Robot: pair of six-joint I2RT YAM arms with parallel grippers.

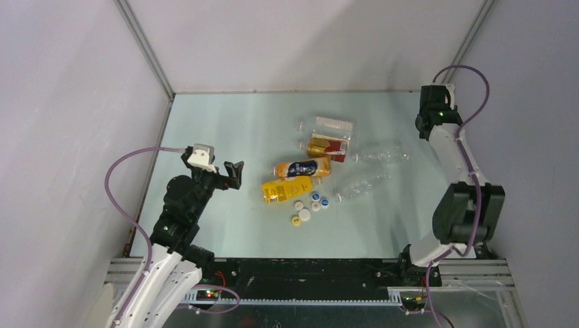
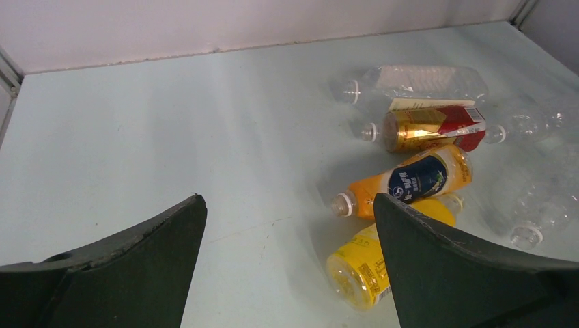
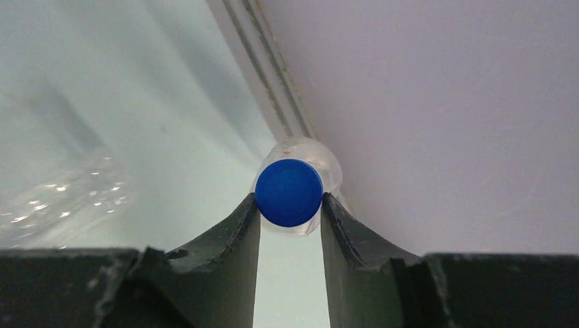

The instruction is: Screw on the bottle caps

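Table point(image 1: 225, 123), blue cap point(image 3: 289, 191) in right end effector point(image 3: 289, 201) — wrist-only

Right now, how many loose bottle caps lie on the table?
6 bottle caps, in one tight cluster just nearer than the yellow bottle; others may be hidden.

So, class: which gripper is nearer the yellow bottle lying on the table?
Left. The left gripper hangs open close beside the yellow bottle; the right gripper is off at the far right corner, closed on a blue cap.
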